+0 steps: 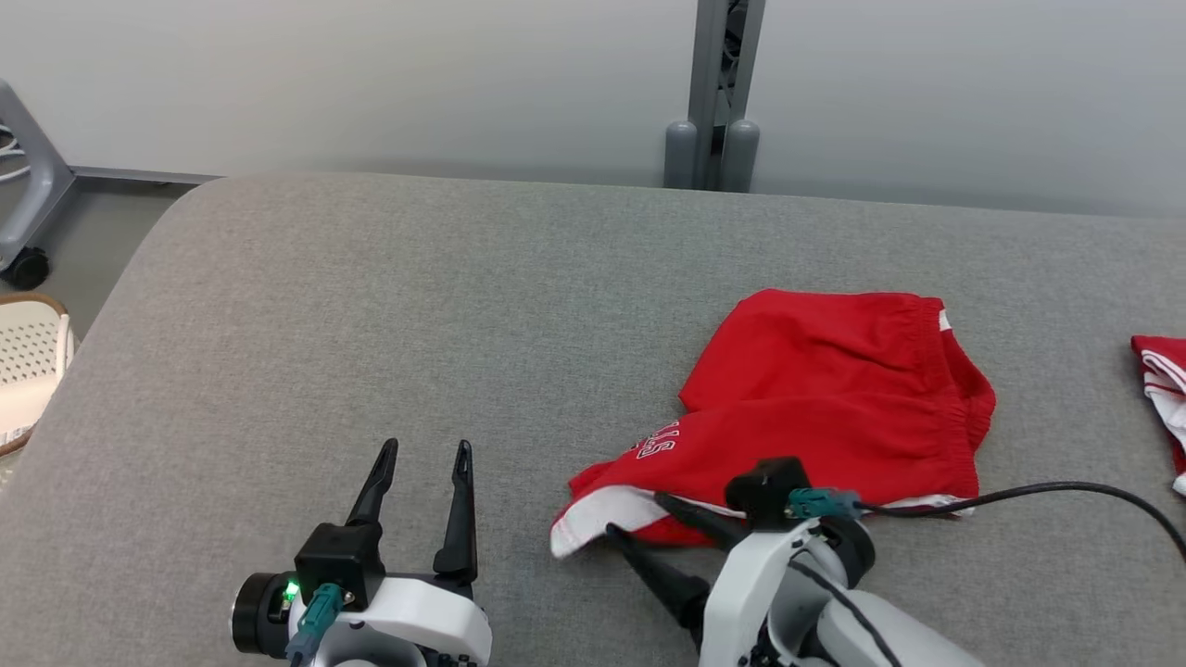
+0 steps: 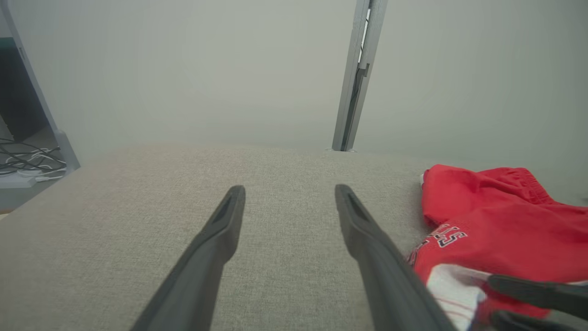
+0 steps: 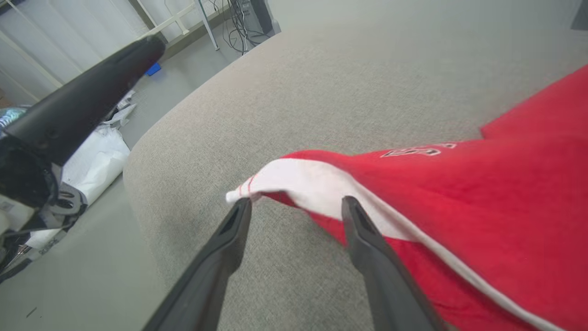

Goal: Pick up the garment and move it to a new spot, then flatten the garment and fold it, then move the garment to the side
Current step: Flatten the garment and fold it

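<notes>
I see the red garment [image 1: 834,398] lying at the lower right of the frame on the grey desk [image 1: 371,324], its white hem corner between the wide-open fingers of my right tool [image 1: 635,517], which grips nothing, while my left tool [image 1: 426,446], also wide and empty, stands apart at the lower left.

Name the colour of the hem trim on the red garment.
White hem trim; clearest in the right wrist view.

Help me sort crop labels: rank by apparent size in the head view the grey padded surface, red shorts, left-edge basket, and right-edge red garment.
1. grey padded surface
2. red shorts
3. basket and right-edge red garment: both cut off by the frame, look alike, so unranked.
</notes>
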You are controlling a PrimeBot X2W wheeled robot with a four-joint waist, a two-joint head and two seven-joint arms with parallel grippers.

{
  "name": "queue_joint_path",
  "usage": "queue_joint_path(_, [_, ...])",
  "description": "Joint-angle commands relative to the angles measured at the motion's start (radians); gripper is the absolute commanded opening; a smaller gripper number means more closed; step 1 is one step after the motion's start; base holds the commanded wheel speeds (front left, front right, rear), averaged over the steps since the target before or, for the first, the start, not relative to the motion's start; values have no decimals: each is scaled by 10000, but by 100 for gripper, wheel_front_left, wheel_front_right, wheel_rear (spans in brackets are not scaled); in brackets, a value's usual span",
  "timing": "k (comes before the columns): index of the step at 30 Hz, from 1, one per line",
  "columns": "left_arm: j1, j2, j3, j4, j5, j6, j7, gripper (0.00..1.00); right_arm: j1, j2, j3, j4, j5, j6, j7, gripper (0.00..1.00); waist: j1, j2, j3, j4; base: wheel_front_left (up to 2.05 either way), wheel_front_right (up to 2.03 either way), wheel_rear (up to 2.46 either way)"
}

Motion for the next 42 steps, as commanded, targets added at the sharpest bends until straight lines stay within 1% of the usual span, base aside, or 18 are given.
queue_joint_path(1, [-1, 38, 64, -50, 4, 25, -20, 100, -179, -251, -207, -114, 76, 6, -101, 100, -1, 0, -39, -226, 0, 0, 0])
queue_joint_path(4, [-13, 36, 108, -81, -18, 34, -21, 100, -167, -598, -576, -410, 6, 6, -185, 100, -1, 0, -113, -493, 0, 0, 0])
queue_joint_path(8, [13, 36, 156, -139, -44, 59, -20, 100, -26, -1238, -1502, -883, -524, 6, -546, 100, -1, 0, -213, -838, 0, 0, 0])
queue_joint_path(9, [13, 36, 156, -139, -44, 59, -20, 100, -26, -1238, -1502, -883, -524, 6, -546, 100, -1, 0, -213, -838, 0, 0, 0])
queue_joint_path(13, [71, 38, 191, -192, -73, 114, -20, 100, 437, -1620, -2880, -1301, -1105, 6, -1039, 100, -1, 0, -301, -1127, 0, 0, 0])
queue_joint_path(16, [93, 36, 202, -215, -96, 103, -20, 100, 903, -1907, -3975, -1542, -1943, 6, -1551, 100, -1, 0, -323, -1293, 0, 0, 0])
queue_joint_path(18, [99, 39, 190, -223, -117, 111, -20, 100, 1338, -1844, -4695, -1631, -2406, 6, -1873, 100, -1, 0, -324, -1358, 0, 0, 0])
queue_joint_path(19, [112, 36, 183, -233, -132, 121, -20, 100, 1766, -1680, -5441, -1730, -2730, 6, -2127, 100, -1, 0, -317, -1409, 0, 0, 0])
queue_joint_path(22, [136, 35, 164, -249, -126, 106, -20, 100, 2363, -1547, -6151, -1822, -3364, 5, -2379, 100, -1, 0, -277, -1454, 0, 0, 0])
queue_joint_path(26, [187, 36, 151, -249, -114, 91, -20, 100, 2915, -1254, -6648, -1811, -3793, 3, -2567, 100, -1, 0, -206, -1462, 0, 0, 0])
queue_joint_path(33, [86, 38, 124, -250, -89, 88, -21, 100, 3078, -1037, -6880, -1816, -4162, 5, -2689, 100, -1, 0, -54, -1361, 0, 0, 0])
queue_joint_path(38, [64, 36, 98, -187, -101, 81, -21, 100, 3003, -1098, -6823, -1396, -3952, 3, -2353, 100, -1, 0, -39, -1251, 0, 0, 0])
queue_joint_path(42, [116, 36, 7, -129, -63, 49, -21, 100, 2821, -1216, -6512, -934, -3569, 5, -1923, 100, -1, 0, 7, -1165, 0, 0, 0])
